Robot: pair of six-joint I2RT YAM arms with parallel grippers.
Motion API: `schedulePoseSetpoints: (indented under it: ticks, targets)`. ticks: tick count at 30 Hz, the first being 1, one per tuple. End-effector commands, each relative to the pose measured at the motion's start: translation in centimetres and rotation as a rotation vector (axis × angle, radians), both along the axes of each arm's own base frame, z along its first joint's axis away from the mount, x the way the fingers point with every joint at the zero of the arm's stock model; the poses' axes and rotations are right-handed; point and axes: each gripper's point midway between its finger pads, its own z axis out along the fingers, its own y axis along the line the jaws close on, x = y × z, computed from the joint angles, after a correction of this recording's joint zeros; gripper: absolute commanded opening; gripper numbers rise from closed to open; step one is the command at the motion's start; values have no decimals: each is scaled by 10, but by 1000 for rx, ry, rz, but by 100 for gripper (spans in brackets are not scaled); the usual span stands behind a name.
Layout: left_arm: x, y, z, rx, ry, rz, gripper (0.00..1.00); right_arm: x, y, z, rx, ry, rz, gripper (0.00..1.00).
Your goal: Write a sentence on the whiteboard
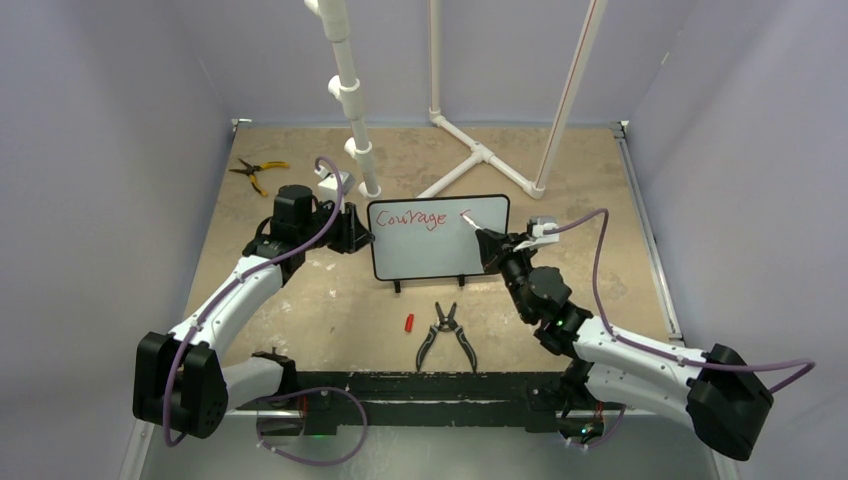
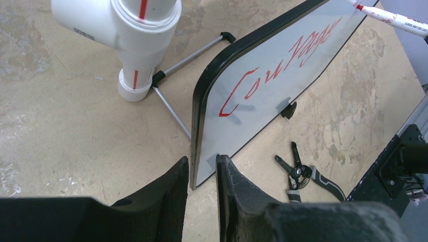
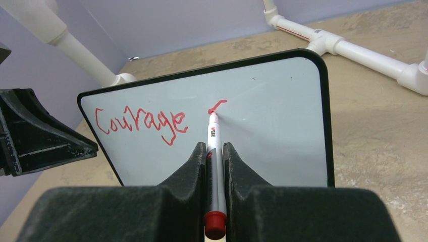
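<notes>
Right wrist view shows the red-ended white marker (image 3: 214, 166) clamped in the right gripper (image 3: 214, 148), tip on the red handwritten sentence (image 3: 139, 123): "Courage" plus one stroke at its 3 o'clock. Left wrist view shows the left gripper (image 2: 203, 164) part open and empty, just off the 9 o'clock edge of the black-framed whiteboard (image 2: 237, 126), standing mid-table. Overhead: both arms extended, marker indistinct.

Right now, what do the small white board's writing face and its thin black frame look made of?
Writing face: smooth, glossy coated sheet, melamine or painted metal, cannot tell; it faintly mirrors its feet. Thin black frame: probably moulded plastic, semi-gloss, seamless round the corners.
</notes>
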Motion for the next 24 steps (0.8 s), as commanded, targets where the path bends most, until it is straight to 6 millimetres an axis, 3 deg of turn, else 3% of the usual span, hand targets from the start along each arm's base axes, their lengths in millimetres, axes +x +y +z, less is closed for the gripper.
schedulePoseSetpoints:
  ticks: [1, 9, 24]
  targets:
    - [2, 3, 6, 6, -38, -2, 26, 6, -17, 13, 29, -4, -98, 0]
    - [2, 3, 7, 6, -41, -3, 26, 2, -25, 14, 23, -5, -114, 0]
    - [2, 3, 6, 7, -37, -2, 26, 1, -15, 43, 34, -112, -51, 0]
